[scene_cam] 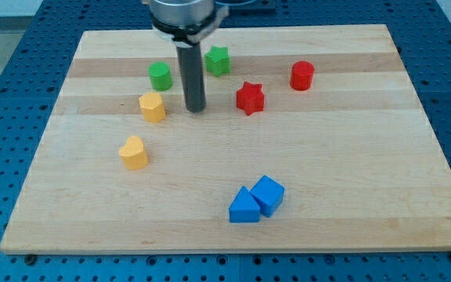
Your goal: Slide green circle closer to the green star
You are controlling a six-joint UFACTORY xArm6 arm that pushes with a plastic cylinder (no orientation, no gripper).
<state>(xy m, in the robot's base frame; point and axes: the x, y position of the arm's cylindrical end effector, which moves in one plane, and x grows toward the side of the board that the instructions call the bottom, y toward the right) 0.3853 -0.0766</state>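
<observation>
The wooden board (233, 219) fills most of the view and carries all the blocks, so anything I move must slide flat across it. My rod comes down from the view's top and ends at my tip (196, 109), which sits between the yellow pentagon-like block (153, 106) to the view's left and the red star (250, 98) to the view's right; there is no claw on this arm, so nothing is open, closed or gripped, and the rod can only push. The green circle (160, 76) lies just to the view's left of the rod, close beside it though I cannot tell if they touch, and the green star (218, 60) lies just on the rod's other side, slightly nearer the view's top. In my judgement the rod stands between the pair, so the tip must get round to the circle's left side to push it rightward. A red cylinder (302, 75), a yellow heart (134, 152) and two touching blue blocks (256, 200) lie well clear of that path.
</observation>
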